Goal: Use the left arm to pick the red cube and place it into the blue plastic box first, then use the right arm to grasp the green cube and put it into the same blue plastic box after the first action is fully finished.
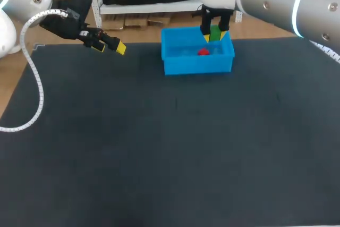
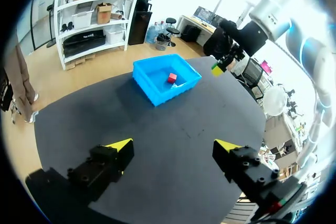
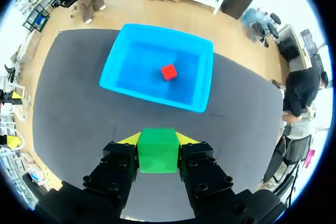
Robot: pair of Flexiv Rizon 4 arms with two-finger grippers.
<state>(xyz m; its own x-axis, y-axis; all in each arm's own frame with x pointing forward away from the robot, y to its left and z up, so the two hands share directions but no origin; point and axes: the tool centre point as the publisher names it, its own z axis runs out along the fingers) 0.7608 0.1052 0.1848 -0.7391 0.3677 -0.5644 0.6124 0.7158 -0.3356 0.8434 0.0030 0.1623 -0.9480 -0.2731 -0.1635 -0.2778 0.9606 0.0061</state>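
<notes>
R arm w/ green cube above the blue box, upper middle of the head view. The release doesn't look like a sure thing yet.

The right gripper (image 1: 215,36) is clamped on the green cube (image 1: 215,32) from both sides, held in the air near the far right corner of the blue plastic box (image 1: 196,68). The red cube (image 1: 203,52) already lies on the box floor, approx. mid-box. The left gripper (image 1: 110,46) sits upper left of the frame, fingers spread wide w/ nothing in them, well apart from the box. Risks, imo: the green cube looks nearer the rim than the centre, so letting go here could clip the wall & bounce it onto the mat (image 1: 159,147). A drop from height might also hit the red cube and roll. The box is prob. light, so a low finger could shove it.
</notes>
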